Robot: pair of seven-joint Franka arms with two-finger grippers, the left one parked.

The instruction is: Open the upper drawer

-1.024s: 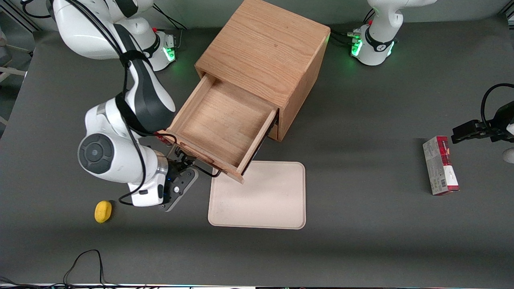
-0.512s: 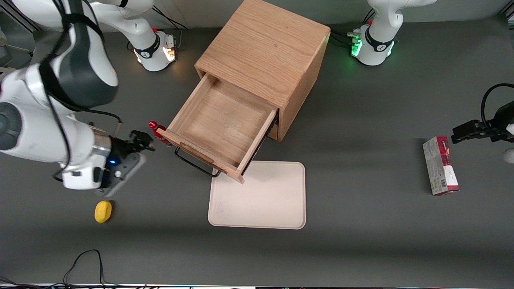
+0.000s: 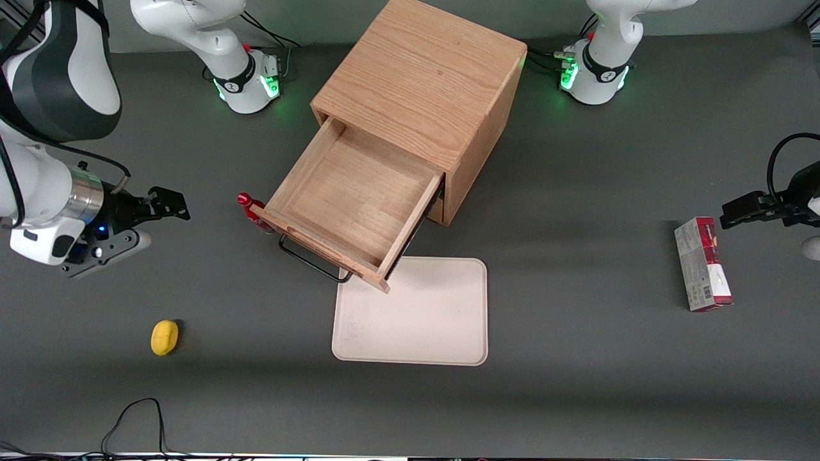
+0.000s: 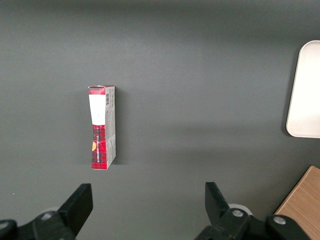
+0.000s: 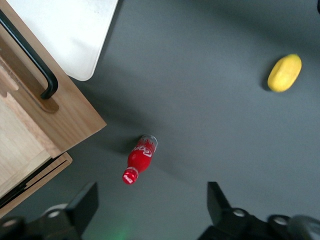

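The upper drawer (image 3: 352,198) of the wooden cube cabinet (image 3: 419,83) stands pulled far out, its shallow wooden tray bare. Its long black wire handle (image 3: 312,262) faces the front camera. The drawer front and handle (image 5: 30,57) also show in the right wrist view. The lower drawer is hidden under it. My right gripper (image 3: 168,203) is open and empty, well away from the drawer toward the working arm's end of the table, above the table top. Its fingers (image 5: 85,202) stand wide apart over the grey mat.
A small red bottle (image 3: 248,209) stands beside the drawer's front corner; it also shows in the right wrist view (image 5: 139,159). A beige tray (image 3: 413,312) lies nearer the camera than the drawer. A yellow lemon (image 3: 164,337) lies near the working arm. A red box (image 3: 702,264) lies toward the parked arm's end.
My right gripper has let go of the drawer handle and drawn back, away from the drawer toward the working arm's end. The drawer has stayed open. The red bottle is now uncovered.
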